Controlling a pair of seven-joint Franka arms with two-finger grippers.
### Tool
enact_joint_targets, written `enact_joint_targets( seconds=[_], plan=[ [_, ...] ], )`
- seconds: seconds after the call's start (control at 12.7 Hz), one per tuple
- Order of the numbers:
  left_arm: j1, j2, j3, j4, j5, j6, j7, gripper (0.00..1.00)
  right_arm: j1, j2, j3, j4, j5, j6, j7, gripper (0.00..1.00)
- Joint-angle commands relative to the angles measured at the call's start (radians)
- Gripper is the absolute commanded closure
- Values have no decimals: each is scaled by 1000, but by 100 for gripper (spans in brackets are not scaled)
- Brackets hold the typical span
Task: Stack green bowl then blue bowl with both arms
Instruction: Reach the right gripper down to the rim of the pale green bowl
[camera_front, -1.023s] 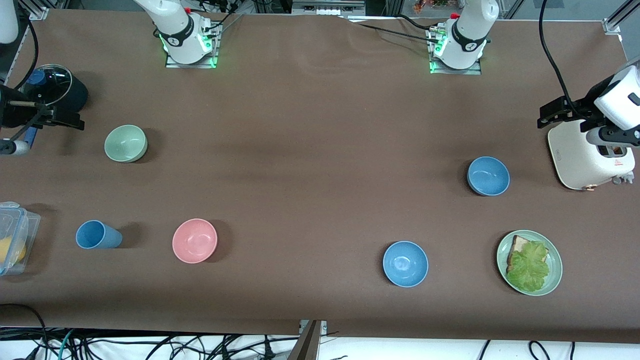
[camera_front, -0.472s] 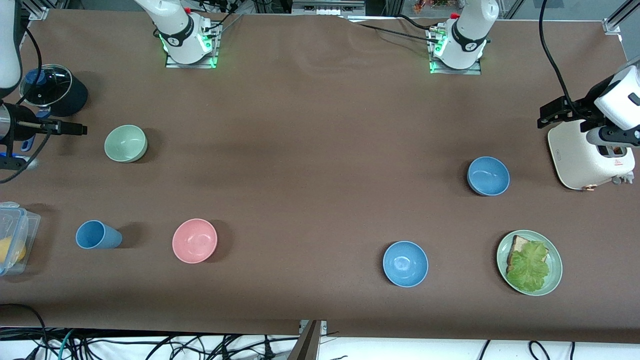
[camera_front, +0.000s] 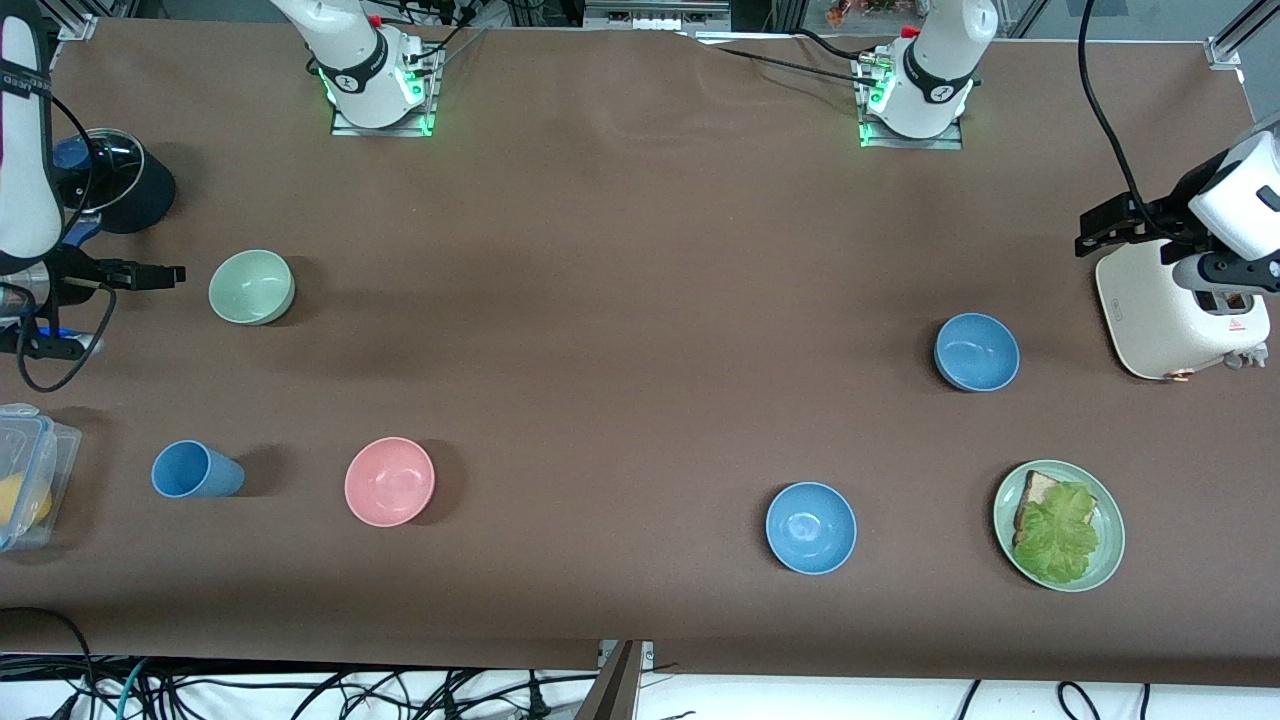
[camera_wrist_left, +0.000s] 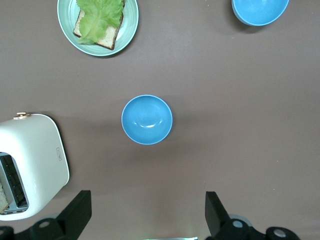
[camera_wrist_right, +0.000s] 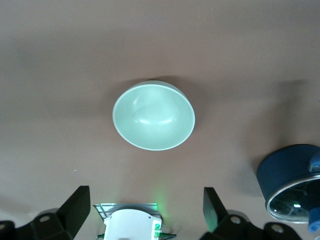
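Green bowl, upper left of frame: light, rigid, slick (my guess); pinch the rim. Right gripper and left gripper hover, fingers spread, empty.

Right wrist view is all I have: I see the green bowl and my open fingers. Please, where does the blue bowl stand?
Observer: The blue bowl stands toward the left arm's end of the table, near the white toaster.
Operator: And where is the left gripper?
Observer: The left gripper hangs in the air beside the toaster's top, fingers open.
Operator: Is there another bowl I could confuse with it?
Observer: Yes, a brighter blue bowl lies nearer to the front camera, beside the green plate.
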Motion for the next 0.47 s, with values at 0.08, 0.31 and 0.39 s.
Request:
enact_joint_targets(
  seconds=[0.08, 0.31, 0.39],
  plan=[
    [0, 8, 2, 23, -16, -22, -5, 0, -26, -39, 8, -150, 4, 115, -40, 1],
    [0, 8, 2, 23, -16, -22, -5, 0, -28, -39, -15, -215, 4, 198, -92, 1],
    [0, 7, 0, 23, -16, -22, -5, 0, -28, -37, -17, -225, 4, 215, -101, 1]
  ],
)
